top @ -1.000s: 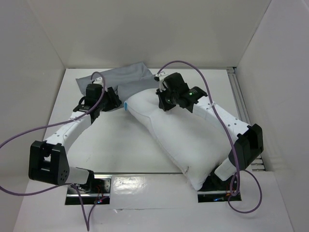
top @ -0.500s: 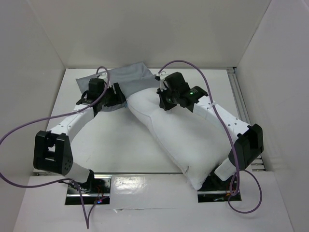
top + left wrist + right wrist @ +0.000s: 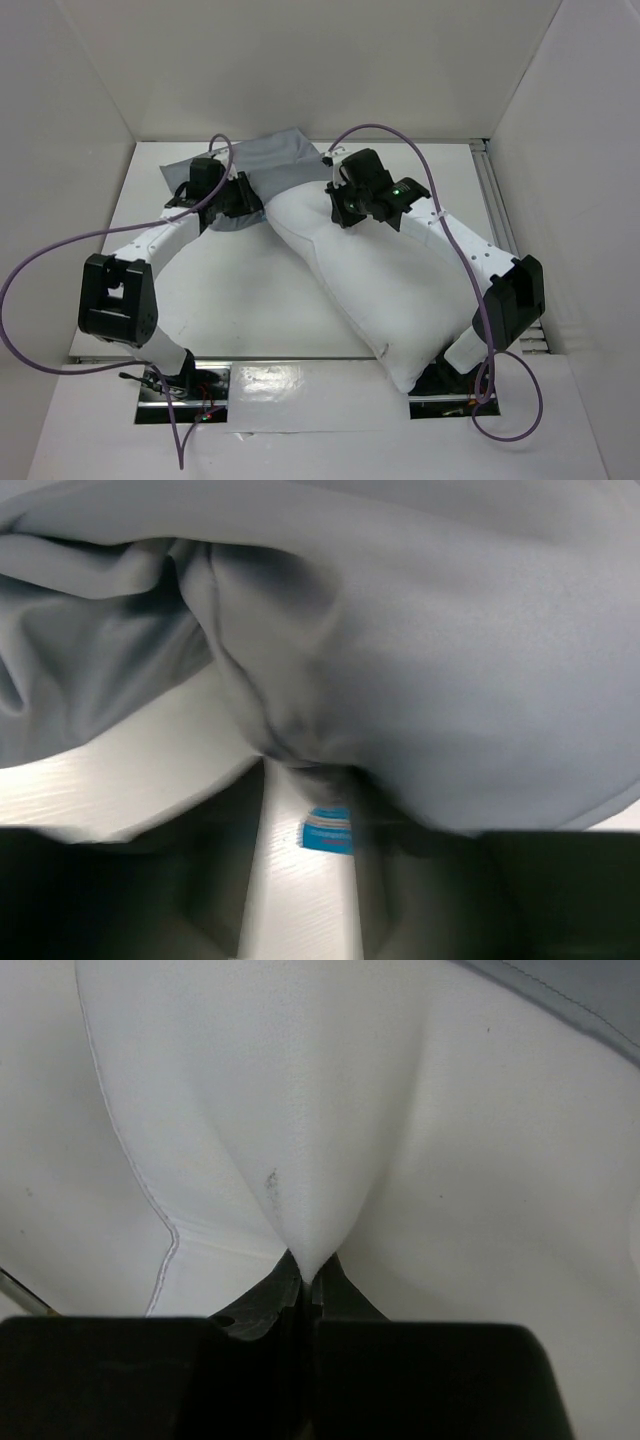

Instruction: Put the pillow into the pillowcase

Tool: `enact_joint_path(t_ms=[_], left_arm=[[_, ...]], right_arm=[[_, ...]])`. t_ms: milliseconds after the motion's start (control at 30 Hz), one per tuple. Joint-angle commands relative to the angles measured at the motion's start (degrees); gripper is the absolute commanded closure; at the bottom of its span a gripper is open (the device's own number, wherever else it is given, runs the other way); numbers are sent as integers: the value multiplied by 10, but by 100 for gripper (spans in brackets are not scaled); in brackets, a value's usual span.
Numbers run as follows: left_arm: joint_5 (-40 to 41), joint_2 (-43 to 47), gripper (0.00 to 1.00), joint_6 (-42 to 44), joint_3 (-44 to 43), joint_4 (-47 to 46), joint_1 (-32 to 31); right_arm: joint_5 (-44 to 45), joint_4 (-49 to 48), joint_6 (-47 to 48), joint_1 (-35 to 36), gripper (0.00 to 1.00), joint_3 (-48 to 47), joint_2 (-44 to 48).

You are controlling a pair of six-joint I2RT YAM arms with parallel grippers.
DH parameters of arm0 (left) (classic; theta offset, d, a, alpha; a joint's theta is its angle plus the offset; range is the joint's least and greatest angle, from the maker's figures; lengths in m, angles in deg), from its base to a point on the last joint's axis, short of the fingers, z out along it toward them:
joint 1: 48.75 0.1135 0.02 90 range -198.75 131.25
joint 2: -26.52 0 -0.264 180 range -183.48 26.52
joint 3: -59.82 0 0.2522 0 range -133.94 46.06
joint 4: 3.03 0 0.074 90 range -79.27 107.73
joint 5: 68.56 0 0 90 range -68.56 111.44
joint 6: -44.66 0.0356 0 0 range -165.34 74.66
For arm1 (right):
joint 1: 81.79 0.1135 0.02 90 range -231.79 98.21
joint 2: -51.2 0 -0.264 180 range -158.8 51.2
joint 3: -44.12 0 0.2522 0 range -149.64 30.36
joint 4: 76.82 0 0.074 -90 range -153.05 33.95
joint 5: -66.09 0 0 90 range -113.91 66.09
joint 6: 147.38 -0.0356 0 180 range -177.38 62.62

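Observation:
The white pillow [image 3: 380,280] lies slantwise from the table's middle to the right arm's base. Its far end sits under the edge of the grey pillowcase [image 3: 265,158], which is bunched at the back. My right gripper [image 3: 336,214] is shut on a pinch of pillow fabric [image 3: 300,1110], which rises in a peak from the closed jaws [image 3: 310,1278]. My left gripper [image 3: 252,203] is at the pillowcase's near edge. Its jaws [image 3: 308,780] stand apart, with a grey pillowcase fold [image 3: 450,630] hanging at the tips. A blue seam tag [image 3: 328,832] lies on the white surface between them.
White walls close in the table [image 3: 230,290] at the back and both sides. A metal rail [image 3: 497,205] runs along the right edge. Purple cables loop from both arms, one of them out past the left arm [image 3: 30,270].
My left arm has shifted slightly right and forward, its gripper still at the pillowcase edge. The right gripper and the pillow have not moved.

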Motion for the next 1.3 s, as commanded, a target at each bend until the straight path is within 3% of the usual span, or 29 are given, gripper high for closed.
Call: enact_joint_path(t_ms=[0, 67, 100, 167, 467, 733, 933, 1067, 1100, 1200, 1267], left_arm=[[-50, -22, 65, -11, -18, -32, -5], [-50, -22, 74, -16, -18, -32, 0], [-55, -22, 88, -16, -18, -32, 0], [-55, -22, 100, -16, -23, -32, 0], [-23, 63, 100, -5, -7, 4, 6], [-49, 174, 100, 6, 6, 53, -25], [50, 161, 100, 0, -7, 92, -37], [145, 99, 77, 2, -57, 124, -59], [173, 86, 55, 2, -66, 124, -68], [242, 57, 24, 18, -94, 124, -98], [282, 40, 22, 24, -116, 124, -121]], right_arm=[[0, 4, 4, -3, 100, -28, 5], [0, 4, 4, -3, 100, -28, 11], [0, 4, 4, -3, 100, -28, 11], [6, 4, 4, -3, 100, -28, 11], [30, -7, -21, -8, 100, -28, 16], [111, -13, -89, -13, 100, -95, -37], [98, -27, -95, -13, 100, -108, -42], [93, -27, -90, -13, 100, -95, -32], [93, -27, -90, -13, 100, -89, -32], [93, -21, -84, -13, 100, -89, -26], [93, -16, -84, -13, 100, -89, -26]])
